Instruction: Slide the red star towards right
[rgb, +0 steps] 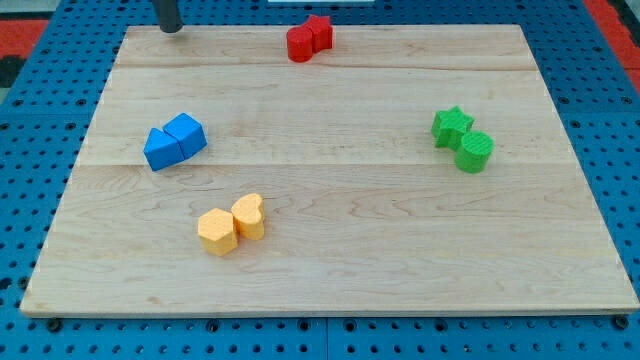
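Note:
The red star (319, 31) sits near the board's top edge, a little left of centre, touching a red cylinder (300, 45) at its lower left. My tip (171, 29) is at the board's top left corner, far to the left of both red blocks and touching no block.
The wooden board (330, 280) lies on a blue pegboard. Two blue blocks (174, 142) sit together at the left. A yellow hexagon (217, 232) and a yellow heart (249, 215) touch at the lower left. A green star (452, 126) and a green cylinder (475, 152) touch at the right.

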